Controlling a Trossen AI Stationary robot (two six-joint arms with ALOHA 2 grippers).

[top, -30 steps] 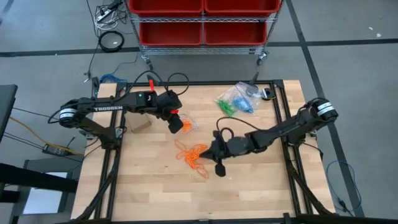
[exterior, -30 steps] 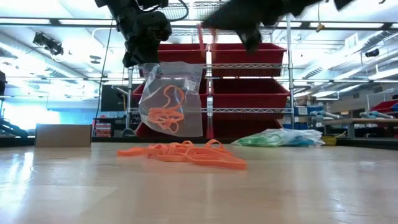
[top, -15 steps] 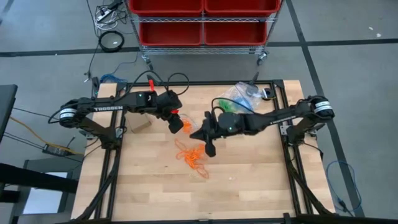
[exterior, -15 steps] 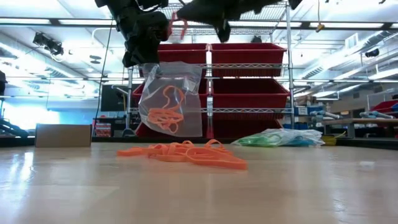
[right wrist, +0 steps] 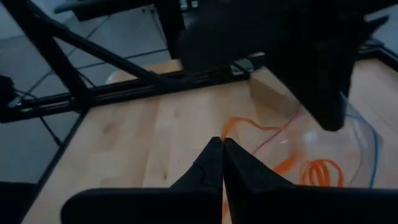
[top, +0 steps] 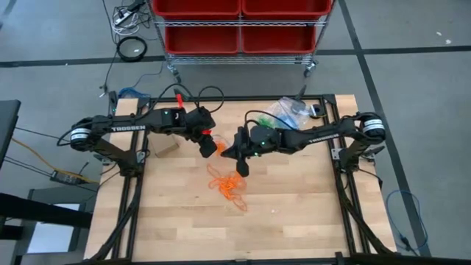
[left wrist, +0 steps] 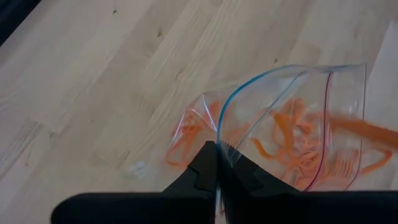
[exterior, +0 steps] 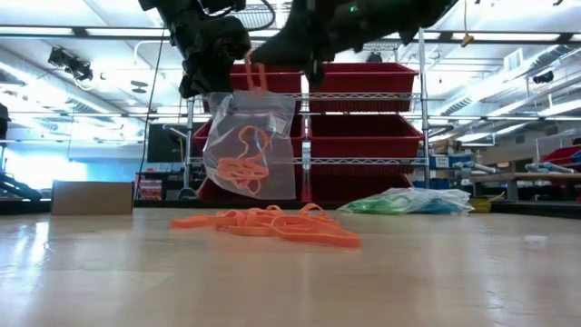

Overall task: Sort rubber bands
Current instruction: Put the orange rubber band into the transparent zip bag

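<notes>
A clear plastic bag (exterior: 250, 145) with orange rubber bands inside hangs above the table's middle, with my left gripper (left wrist: 216, 148) shut on it. In the high view the left gripper (top: 209, 148) stands just left of the bag (top: 221, 147). My right gripper (right wrist: 222, 142) is shut on an orange rubber band (exterior: 251, 74) and stands right beside the bag's mouth; in the high view it (top: 228, 152) points toward the table's left. A loose pile of orange rubber bands (top: 229, 184) lies on the wood below, also seen in the low view (exterior: 272, 222). My left gripper pinches the bag's top rim (left wrist: 224, 138) between its two fingers, slanting down from above. The bag hangs below the fingers with its mouth open, clear of the table. My right gripper pinches an orange band (right wrist: 231, 126) at its fingertips, coming nearly level from the table's right. The band's free loop (exterior: 252, 80) hangs at the bag's mouth, lifted clear of the table.
Clear bags with green and blue bands (top: 283, 116) lie at the far right of the table. A small cardboard box (top: 168, 147) stands at the left. Red bins on a wire rack (top: 239, 22) stand beyond the far edge. The near half of the table is bare wood.
My right gripper has swung from above the orange pile toward the table's far edge and left, up to the bag's mouth, staying shut with the orange band. The bag has hung still.
</notes>
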